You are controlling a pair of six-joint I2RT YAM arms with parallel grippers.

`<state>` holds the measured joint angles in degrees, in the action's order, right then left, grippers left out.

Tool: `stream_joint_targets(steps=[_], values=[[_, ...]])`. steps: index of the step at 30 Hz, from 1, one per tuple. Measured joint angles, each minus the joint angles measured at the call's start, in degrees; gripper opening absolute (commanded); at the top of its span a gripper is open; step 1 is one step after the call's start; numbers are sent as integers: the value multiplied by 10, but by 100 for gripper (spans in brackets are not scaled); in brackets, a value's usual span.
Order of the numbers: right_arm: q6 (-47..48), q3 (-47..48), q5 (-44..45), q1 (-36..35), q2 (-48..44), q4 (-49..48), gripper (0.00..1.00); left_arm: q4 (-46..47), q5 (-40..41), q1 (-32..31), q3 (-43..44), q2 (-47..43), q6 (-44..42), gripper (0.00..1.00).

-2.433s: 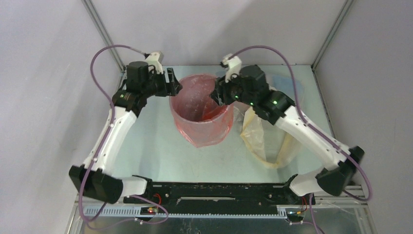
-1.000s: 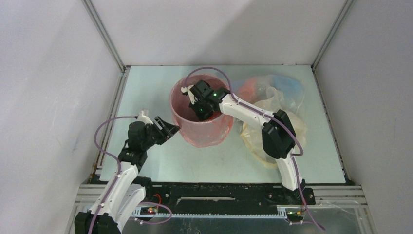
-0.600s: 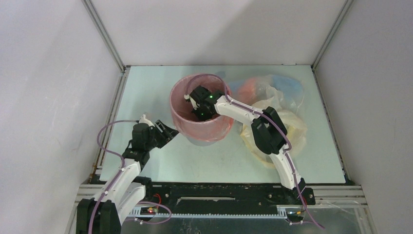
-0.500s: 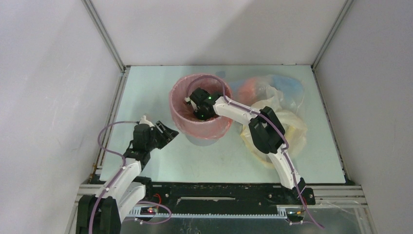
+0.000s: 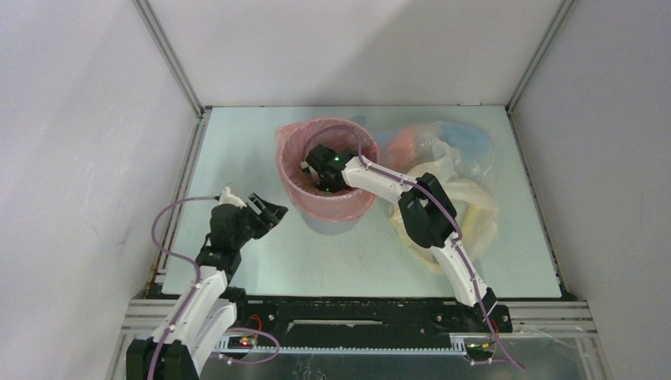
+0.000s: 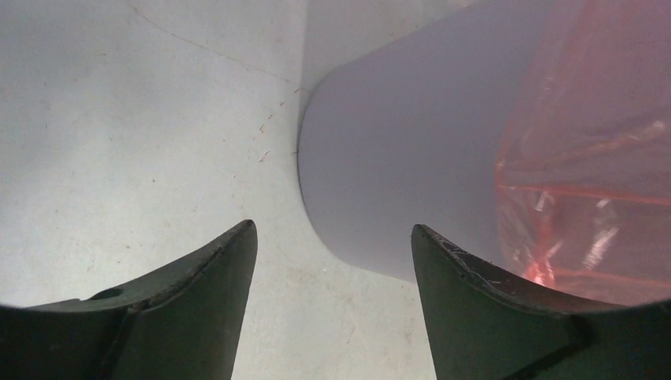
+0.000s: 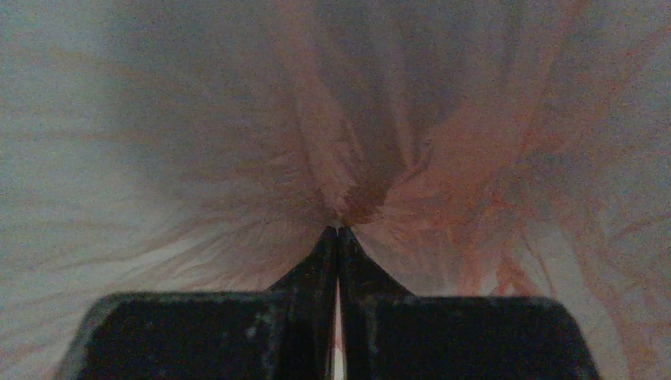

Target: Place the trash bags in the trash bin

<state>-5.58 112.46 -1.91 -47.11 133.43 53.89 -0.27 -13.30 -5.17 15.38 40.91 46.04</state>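
The light-grey trash bin [image 5: 326, 225] stands mid-table with a red-pink trash bag [image 5: 294, 142] lining it and folded over its rim. My right gripper [image 5: 321, 177] reaches down inside the bin. In the right wrist view it [image 7: 339, 229] is shut, its tips pinching the gathered red-pink plastic [image 7: 372, 174] deep in the bin. My left gripper [image 5: 274, 212] is open and empty, low on the table just left of the bin. The left wrist view shows the gripper [image 6: 332, 229] facing the bin's grey wall [image 6: 396, 158] and the overhanging red-pink film [image 6: 585, 158].
A pale yellow bag [image 5: 475, 207] lies crumpled right of the bin under my right arm. Behind it lie a light blue bag [image 5: 468, 133] and another red-pink bag [image 5: 403, 144]. Cage posts and walls close in the table on three sides.
My right gripper has gone from the bin's rim down into the bin with the bag. My left arm has pulled back from the far rim to the table left of the bin.
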Motion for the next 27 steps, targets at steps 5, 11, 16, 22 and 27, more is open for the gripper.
stream_joint_targets(steps=[5,11,16,22,27], values=[[0,46,0,0,22,44,0,-19,-19,24,10,-26,0,76],[0,53,2,0,24,49,0,-18,-68,85,23,-27,5,75],[0,47,7,-4,10,30,3,-11,-101,127,42,-16,20,76],[0,31,9,-5,-43,-3,6,40,-139,158,89,22,58,76],[0,31,9,-7,-76,-18,7,98,-152,161,125,55,93,76]])
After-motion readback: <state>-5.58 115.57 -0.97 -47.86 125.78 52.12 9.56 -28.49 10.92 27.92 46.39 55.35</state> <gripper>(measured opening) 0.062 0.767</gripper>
